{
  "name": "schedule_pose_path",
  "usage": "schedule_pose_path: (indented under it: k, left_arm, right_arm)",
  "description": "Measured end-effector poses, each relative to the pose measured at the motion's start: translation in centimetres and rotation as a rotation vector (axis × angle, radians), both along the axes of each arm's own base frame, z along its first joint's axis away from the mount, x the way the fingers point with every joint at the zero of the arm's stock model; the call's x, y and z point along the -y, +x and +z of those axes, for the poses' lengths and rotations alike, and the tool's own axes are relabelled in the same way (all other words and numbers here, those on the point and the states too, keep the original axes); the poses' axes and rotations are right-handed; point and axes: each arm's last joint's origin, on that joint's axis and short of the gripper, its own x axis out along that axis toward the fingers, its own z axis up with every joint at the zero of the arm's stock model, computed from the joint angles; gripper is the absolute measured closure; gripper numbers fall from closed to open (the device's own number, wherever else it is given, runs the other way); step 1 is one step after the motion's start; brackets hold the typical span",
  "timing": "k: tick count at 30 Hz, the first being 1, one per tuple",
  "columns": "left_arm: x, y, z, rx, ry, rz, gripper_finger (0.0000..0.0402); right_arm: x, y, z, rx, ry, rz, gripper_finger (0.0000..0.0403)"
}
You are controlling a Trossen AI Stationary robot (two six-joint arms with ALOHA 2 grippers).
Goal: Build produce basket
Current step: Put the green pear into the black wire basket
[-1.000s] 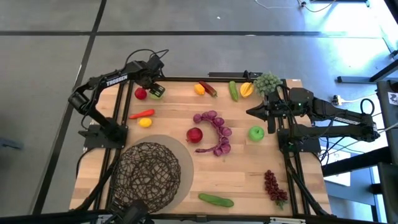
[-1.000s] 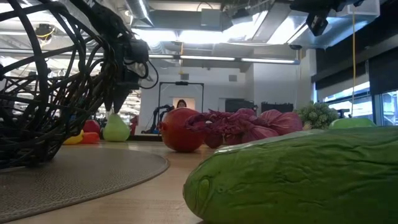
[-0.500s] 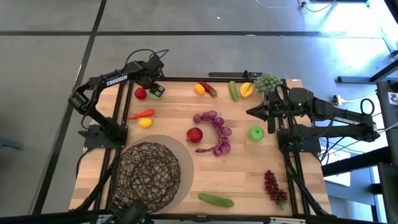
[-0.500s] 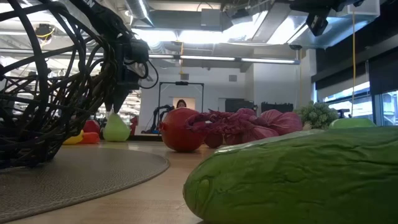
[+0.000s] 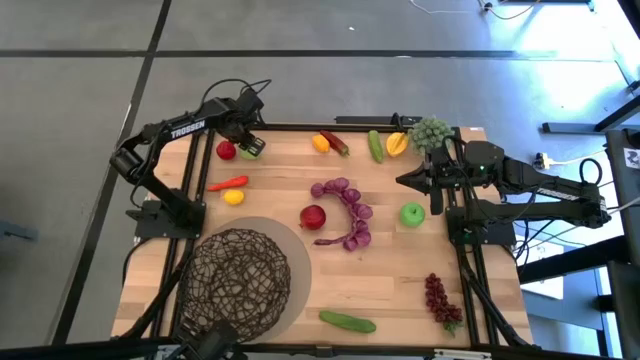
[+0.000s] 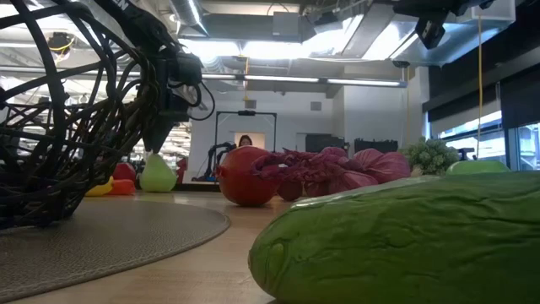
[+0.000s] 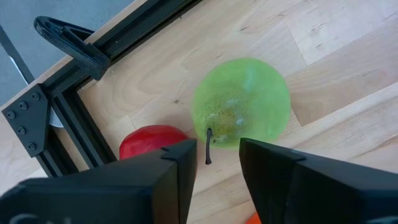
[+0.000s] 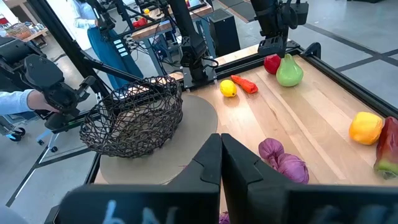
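The wire basket (image 5: 238, 280) stands on a grey round mat (image 5: 292, 248) at the near left. Produce lies scattered over the wooden table. A green pear (image 7: 242, 102) stands upright beside a red apple (image 7: 152, 140) in the far left corner. My left gripper (image 7: 217, 162) points down over the pear, open, with its fingertips on either side of the stem (image 7: 208, 146). In the low view its tips (image 6: 156, 145) hang just above the pear's top (image 6: 158, 160). My right gripper (image 5: 402, 180) is shut, raised at the table's right side, and holds nothing.
Mid-table lie an orange carrot (image 5: 228, 183), a yellow lemon (image 5: 233, 197), a red fruit (image 5: 313, 216), an arc of purple onions and a green apple (image 5: 412, 213). A cucumber (image 5: 348, 321) and dark-red grapes (image 5: 438, 298) are near the front edge. More produce lines the far edge (image 5: 375, 146).
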Motion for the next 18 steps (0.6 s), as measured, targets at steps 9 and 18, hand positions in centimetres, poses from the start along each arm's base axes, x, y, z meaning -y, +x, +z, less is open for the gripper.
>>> schedule_pose_path:
  k: [9, 18]
  left_arm:
    - [0.00, 0.00, 0.01, 0.000, 0.000, 0.000, 0.0324]
    - [0.00, 0.00, 0.01, 0.000, 0.001, 0.000, 0.0379]
  right_arm:
    - [0.00, 0.00, 0.00, 0.000, 0.000, 0.000, 0.0402]
    - [0.00, 0.00, -0.01, -0.001, -0.006, 0.002, 0.0402]
